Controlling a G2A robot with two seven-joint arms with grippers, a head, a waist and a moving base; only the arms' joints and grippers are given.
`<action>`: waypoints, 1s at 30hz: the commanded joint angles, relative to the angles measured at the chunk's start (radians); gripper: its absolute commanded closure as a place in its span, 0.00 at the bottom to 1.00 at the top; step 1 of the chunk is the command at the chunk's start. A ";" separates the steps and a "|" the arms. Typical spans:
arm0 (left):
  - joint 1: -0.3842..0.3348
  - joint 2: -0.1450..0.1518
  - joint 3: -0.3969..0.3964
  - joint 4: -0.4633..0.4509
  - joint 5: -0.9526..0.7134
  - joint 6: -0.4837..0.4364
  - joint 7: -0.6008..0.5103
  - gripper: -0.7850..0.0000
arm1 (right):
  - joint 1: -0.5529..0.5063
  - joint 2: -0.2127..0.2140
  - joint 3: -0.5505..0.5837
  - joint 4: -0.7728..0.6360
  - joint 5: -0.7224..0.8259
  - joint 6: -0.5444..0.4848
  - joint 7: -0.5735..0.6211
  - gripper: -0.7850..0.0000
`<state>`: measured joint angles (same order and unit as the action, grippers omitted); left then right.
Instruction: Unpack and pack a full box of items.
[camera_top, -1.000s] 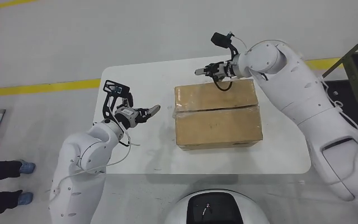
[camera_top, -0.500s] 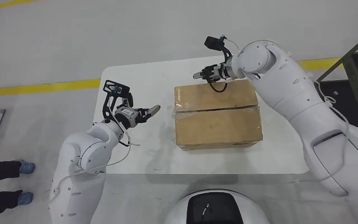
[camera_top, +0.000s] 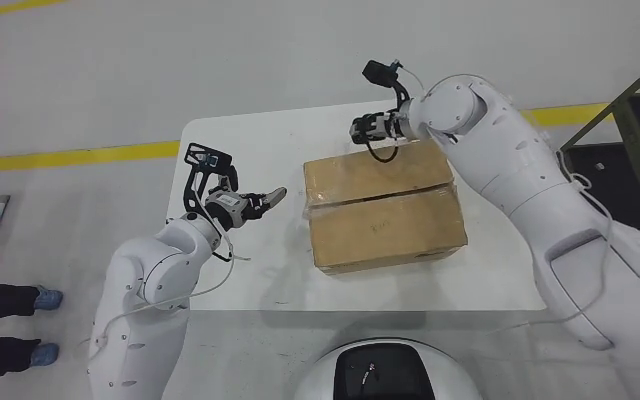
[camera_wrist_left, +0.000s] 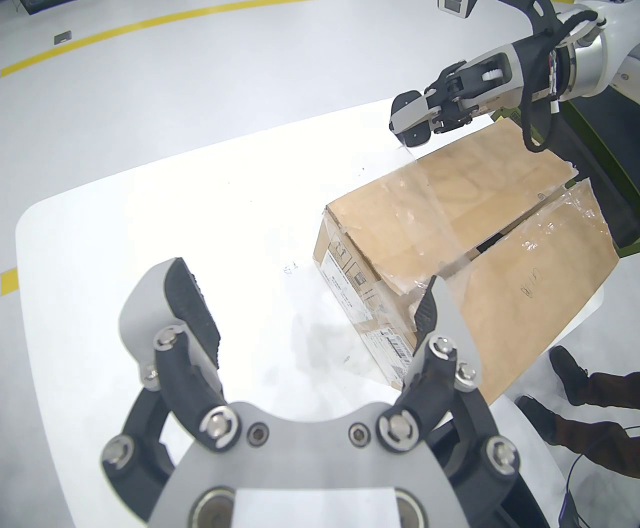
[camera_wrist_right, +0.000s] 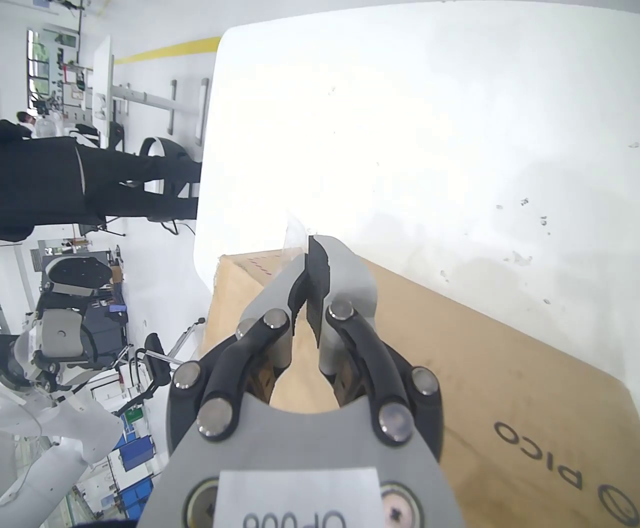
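Peeling needs a low, steady pull: your right tool (camera_wrist_right: 306, 267) pinches the clear tape (camera_wrist_left: 425, 200) at the upper edge of the box (camera_top: 385, 215); your spread left tool (camera_wrist_left: 307, 295), centre-left, could brace it.

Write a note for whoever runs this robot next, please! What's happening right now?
Left gripper: open, above the table beside the box, empty.
Right gripper: shut on the clear tape at the box's far edge.
Box: on the table, flaps down.
Done: tape gripped.
To do: peel tape, open flaps, unpack, repack.
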<state>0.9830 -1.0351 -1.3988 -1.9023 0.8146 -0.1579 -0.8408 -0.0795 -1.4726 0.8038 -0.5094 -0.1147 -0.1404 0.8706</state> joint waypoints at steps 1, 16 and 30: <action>0.000 0.000 0.000 0.000 0.000 0.000 0.000 0.00 | -0.001 0.002 0.013 -0.005 0.009 -0.016 -0.034 1.00; 0.000 0.000 0.000 0.000 0.000 0.000 0.000 0.00 | -0.326 0.128 0.229 -0.534 -0.168 -0.283 -0.309 1.00; 0.000 0.000 0.000 0.000 0.000 0.000 0.000 0.00 | -0.512 0.167 0.343 -0.779 -0.191 -0.248 -0.366 1.00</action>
<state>0.9830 -1.0351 -1.3988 -1.9022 0.8146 -0.1579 -0.8408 -0.5916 -1.3052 1.1472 -1.2878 -0.3061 -0.3881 0.5051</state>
